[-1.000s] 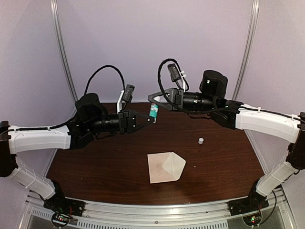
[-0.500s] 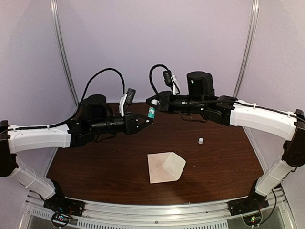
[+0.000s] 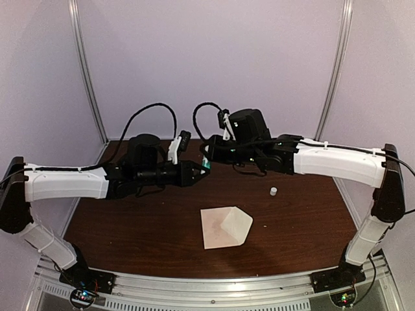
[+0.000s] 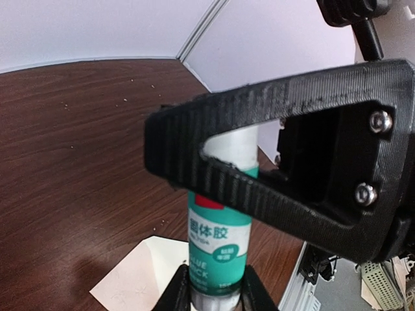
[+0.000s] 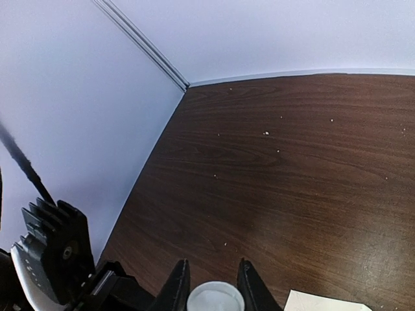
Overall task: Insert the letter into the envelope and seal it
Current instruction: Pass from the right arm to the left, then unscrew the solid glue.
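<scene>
While both clamp one glue stick (image 3: 207, 162) at upper centre, left gripper (image 4: 215, 293) pinches its green base, right gripper (image 5: 214, 289) its white top | envelope (image 3: 225, 227) lies flat, lower centre, well apart | step: likely readying glue for sealing | next: right gripper lets go, left keeps stick raised

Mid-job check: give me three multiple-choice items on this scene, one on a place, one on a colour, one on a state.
1. Where is the envelope?
A) flat on the table
B) in the left gripper
C) in the right gripper

2. What colour is the glue stick label?
A) red
B) teal green
C) yellow

3. What grips the glue stick?
A) left gripper only
B) right gripper only
C) both grippers

Answers:
1 A: it lies on the wood, apart from both grippers.
2 B: the left wrist view shows the teal green band.
3 C: each gripper's fingers close on one end of it, above the table.
</scene>
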Robot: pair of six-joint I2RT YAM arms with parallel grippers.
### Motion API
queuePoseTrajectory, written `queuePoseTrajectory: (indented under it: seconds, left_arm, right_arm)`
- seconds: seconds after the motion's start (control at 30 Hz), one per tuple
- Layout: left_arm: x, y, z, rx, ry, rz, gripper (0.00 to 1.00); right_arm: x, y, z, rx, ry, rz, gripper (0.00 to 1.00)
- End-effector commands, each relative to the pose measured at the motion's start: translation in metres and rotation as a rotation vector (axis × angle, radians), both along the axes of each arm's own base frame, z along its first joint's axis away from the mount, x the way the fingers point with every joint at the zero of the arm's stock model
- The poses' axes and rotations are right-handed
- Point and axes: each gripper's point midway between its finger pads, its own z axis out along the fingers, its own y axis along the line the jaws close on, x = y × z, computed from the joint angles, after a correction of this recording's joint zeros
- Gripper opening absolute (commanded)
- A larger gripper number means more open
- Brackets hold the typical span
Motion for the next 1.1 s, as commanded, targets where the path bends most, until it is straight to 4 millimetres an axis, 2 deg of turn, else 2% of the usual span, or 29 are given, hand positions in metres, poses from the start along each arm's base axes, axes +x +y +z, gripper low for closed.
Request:
queuePoseTrajectory:
  seconds: [0.0, 0.1, 0.13, 0.27, 0.37, 0.57, 0.63, 0.77, 0.93, 1.07]
  left_arm:
    - [0.001, -0.007, 0.036, -0.126, -0.03, -0.013, 0.05]
    - [-0.004, -0.009, 0.045, -0.165, -0.027, -0.051, 0.06]
    - [-0.007, -0.009, 0.047, -0.18, -0.026, -0.064, 0.06]
    - [-0.021, -0.008, 0.064, -0.255, -0.048, -0.146, 0.06]
    - [-0.035, -0.011, 0.078, -0.308, -0.082, -0.24, 0.06]
    - [-0.07, -0.007, 0.107, -0.424, -0.16, -0.418, 0.06]
    - [-0.078, -0.004, 0.116, -0.449, -0.188, -0.452, 0.07]
    - [-0.088, -0.001, 0.124, -0.46, -0.203, -0.498, 0.07]
    - [-0.093, 0.001, 0.121, -0.443, -0.182, -0.52, 0.07]
    - [-0.093, 0.001, 0.123, -0.446, -0.174, -0.514, 0.07]
  right_arm:
    - [-0.006, -0.018, 0.045, 0.068, -0.125, 0.0, 0.36]
    - [-0.012, -0.035, 0.067, 0.096, -0.164, 0.011, 0.66]
    - [-0.015, -0.039, 0.073, 0.11, -0.167, 0.038, 0.72]
    - [-0.027, -0.056, 0.085, 0.169, -0.187, 0.135, 0.84]
    - [-0.044, -0.059, 0.089, 0.22, -0.229, 0.247, 0.88]
    - [-0.097, -0.049, 0.118, 0.405, -0.314, 0.554, 0.87]
    - [-0.109, -0.048, 0.125, 0.466, -0.318, 0.614, 0.85]
    - [-0.118, -0.044, 0.126, 0.534, -0.288, 0.675, 0.73]
    - [-0.134, -0.038, 0.138, 0.601, -0.31, 0.774, 0.56]
    - [-0.139, -0.026, 0.138, 0.599, -0.285, 0.835, 0.46]
